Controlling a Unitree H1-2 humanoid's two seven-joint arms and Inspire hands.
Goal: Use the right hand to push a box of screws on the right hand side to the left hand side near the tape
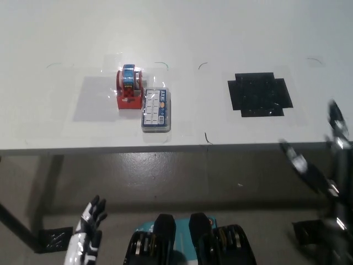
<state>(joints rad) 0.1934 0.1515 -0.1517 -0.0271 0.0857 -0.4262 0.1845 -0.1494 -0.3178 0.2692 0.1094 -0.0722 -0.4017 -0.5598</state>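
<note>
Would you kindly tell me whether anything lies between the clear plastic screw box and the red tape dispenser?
Nothing visible does: the clear plastic screw box already sits against the red tape dispenser's right side on the white table.

One view only, from the head, looking steeply down from well above. Takes in the white table (231,33) in the upper half, its front edge across the middle, floor below. Beyond and left of the black right hand (320,165) at the right edge; white left hand (88,226) at bottom left.
</note>
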